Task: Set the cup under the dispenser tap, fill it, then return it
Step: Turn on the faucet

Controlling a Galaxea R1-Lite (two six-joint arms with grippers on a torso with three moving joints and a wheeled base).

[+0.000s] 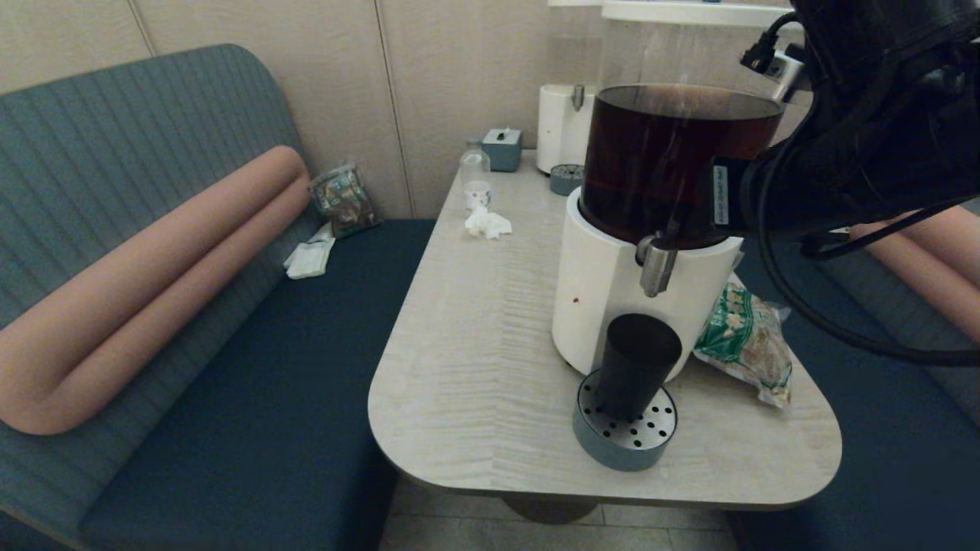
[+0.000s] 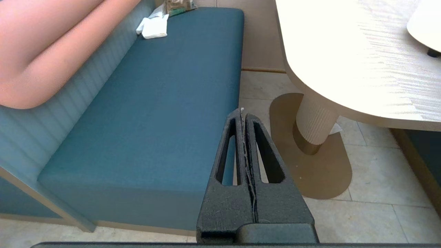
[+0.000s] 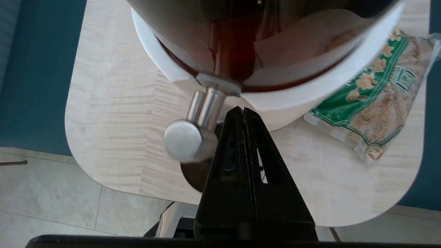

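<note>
The black cup (image 1: 638, 366) stands upright on the round perforated drip tray (image 1: 624, 440), directly below the steel dispenser tap (image 1: 657, 268) of the white-based dispenser (image 1: 605, 283) that holds dark brown liquid. In the right wrist view my right gripper (image 3: 242, 110) is shut and empty. Its tips sit right beside the tap (image 3: 187, 137), close to the white base, with the cup (image 3: 191, 172) partly hidden beneath them. The right arm (image 1: 842, 153) reaches in from the upper right. My left gripper (image 2: 242, 112) is shut and empty, parked low over the floor beside the bench.
A green snack bag (image 1: 746, 340) lies against the dispenser's right side. A paler dispenser (image 1: 563, 126), a clear bottle (image 1: 475, 164), a tissue box (image 1: 501, 148) and a crumpled tissue (image 1: 488, 223) sit at the table's far end. Blue benches flank the table (image 1: 475, 367).
</note>
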